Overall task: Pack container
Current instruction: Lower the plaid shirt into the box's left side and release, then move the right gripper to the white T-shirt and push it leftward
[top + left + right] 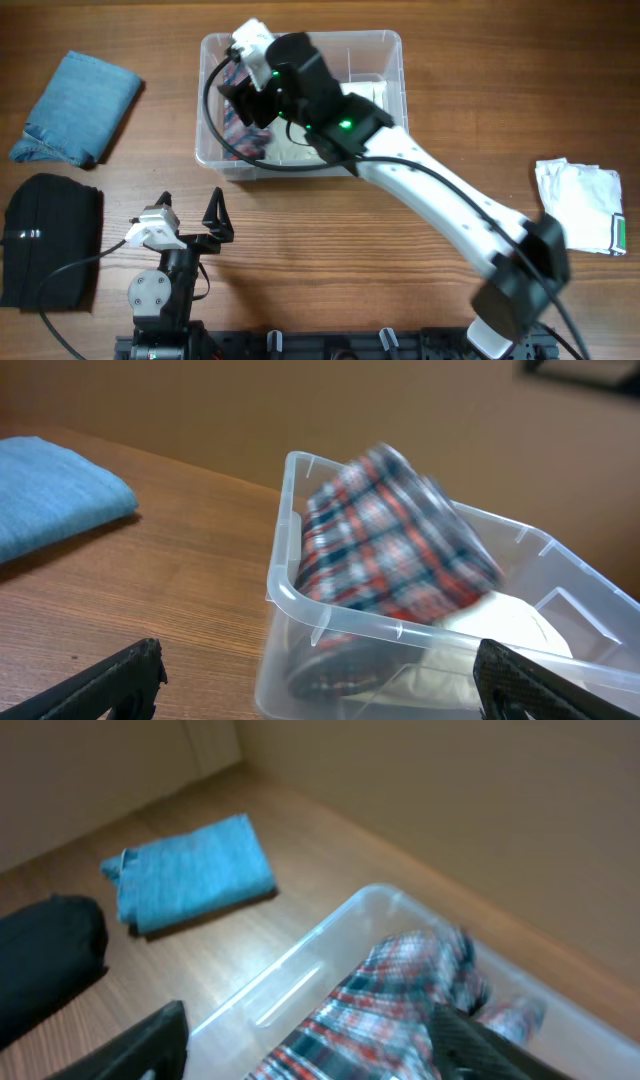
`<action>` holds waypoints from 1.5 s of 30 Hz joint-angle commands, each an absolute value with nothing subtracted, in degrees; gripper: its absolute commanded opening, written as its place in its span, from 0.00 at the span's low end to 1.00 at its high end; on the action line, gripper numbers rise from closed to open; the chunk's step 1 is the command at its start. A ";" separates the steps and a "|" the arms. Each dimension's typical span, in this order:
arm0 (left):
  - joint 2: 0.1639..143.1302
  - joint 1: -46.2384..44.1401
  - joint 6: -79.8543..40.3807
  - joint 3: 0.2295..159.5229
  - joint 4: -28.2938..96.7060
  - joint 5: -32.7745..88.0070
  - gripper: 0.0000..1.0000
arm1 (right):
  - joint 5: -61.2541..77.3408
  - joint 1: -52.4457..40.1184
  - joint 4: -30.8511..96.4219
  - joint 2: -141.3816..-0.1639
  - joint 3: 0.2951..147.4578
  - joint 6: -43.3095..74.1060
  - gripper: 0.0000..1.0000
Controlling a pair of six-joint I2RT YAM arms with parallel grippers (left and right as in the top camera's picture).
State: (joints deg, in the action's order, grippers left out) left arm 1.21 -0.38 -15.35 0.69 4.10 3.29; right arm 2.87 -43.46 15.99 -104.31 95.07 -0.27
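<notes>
The clear container [385, 45] stands at the back middle of the table. A red, white and dark plaid cloth [243, 138] lies bunched in its left half, partly over a white cloth [368, 93]. My right gripper [245, 95] hangs over the container's left half. In the right wrist view its fingers [310, 1045] are spread wide, with the blurred plaid cloth [400, 990] between them and the container wall [300, 975] below. My left gripper [190, 207] is open and empty in front of the container [275, 595]. It [320, 685] faces the tilted plaid cloth [390, 550].
A folded blue cloth [78, 105] lies at the back left and a black cloth [50, 240] at the front left. A white cloth with a green tag [580, 205] lies at the right. The right arm [450, 210] crosses from front right to the container.
</notes>
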 commanded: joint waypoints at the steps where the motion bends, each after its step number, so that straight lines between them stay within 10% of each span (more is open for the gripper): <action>1: 0.93 -0.69 -15.42 0.34 4.21 2.96 1.00 | -2.00 -43.64 18.28 -99.46 95.98 -3.99 0.81; 10: 0.93 -0.69 -15.44 0.34 4.21 2.96 1.00 | -1.67 -37.15 25.58 -105.36 95.98 1.91 0.81; 13: 0.93 -0.69 -15.42 0.32 4.21 2.96 1.00 | 5.19 -32.71 27.64 -106.10 95.98 3.44 1.00; 18: 0.93 -0.69 -15.42 0.32 4.21 2.96 1.00 | 12.43 -25.34 33.89 -103.20 96.01 6.59 1.00; 30: 0.93 -0.69 -15.42 0.32 4.21 2.96 1.00 | 8.43 23.46 71.29 -92.38 95.59 20.16 1.00; 45: 0.93 -0.69 -15.42 0.32 4.21 2.96 1.00 | 1.89 38.98 47.92 -92.42 64.03 27.03 0.98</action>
State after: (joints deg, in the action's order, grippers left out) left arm 1.21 -0.38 -15.35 0.69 4.10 3.29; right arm 4.32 38.89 49.82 -92.05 65.91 25.96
